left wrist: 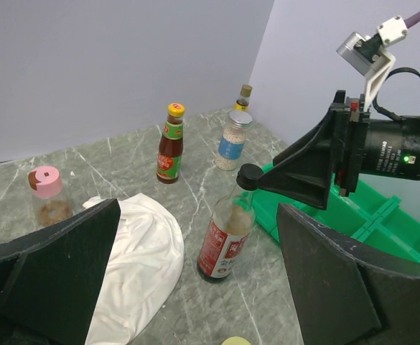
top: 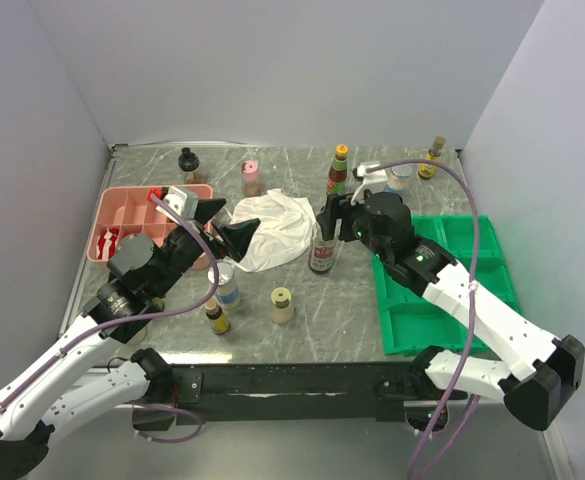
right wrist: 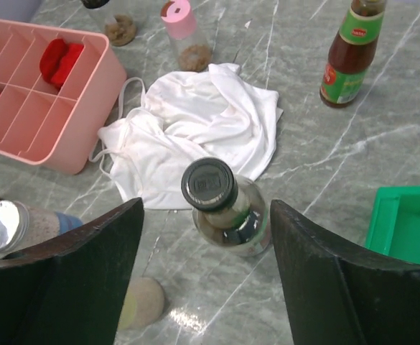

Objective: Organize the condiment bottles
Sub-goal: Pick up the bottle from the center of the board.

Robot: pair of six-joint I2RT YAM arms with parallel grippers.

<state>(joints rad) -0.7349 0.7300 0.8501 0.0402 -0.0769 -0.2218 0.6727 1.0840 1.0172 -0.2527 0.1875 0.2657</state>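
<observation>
Right hand point(right wrist: 206, 215), fingers spread, is seen straddling the neck of the black-capped red-labelled sauce bottle point(left wrist: 225, 244), which stands upright on the counter point(top: 332, 320) just beside the white cloth point(top: 277, 232). Left hand point(top: 237, 222), likewise spread, is held over the cloth's edge.

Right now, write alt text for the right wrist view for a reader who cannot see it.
The right gripper, jaws open, straddles a black-capped sauce bottle seen from above on a grey marble table. Behind it lie a crumpled white cloth and, upper left, a pink compartment tray; a green tray corner shows at the right edge.
</observation>
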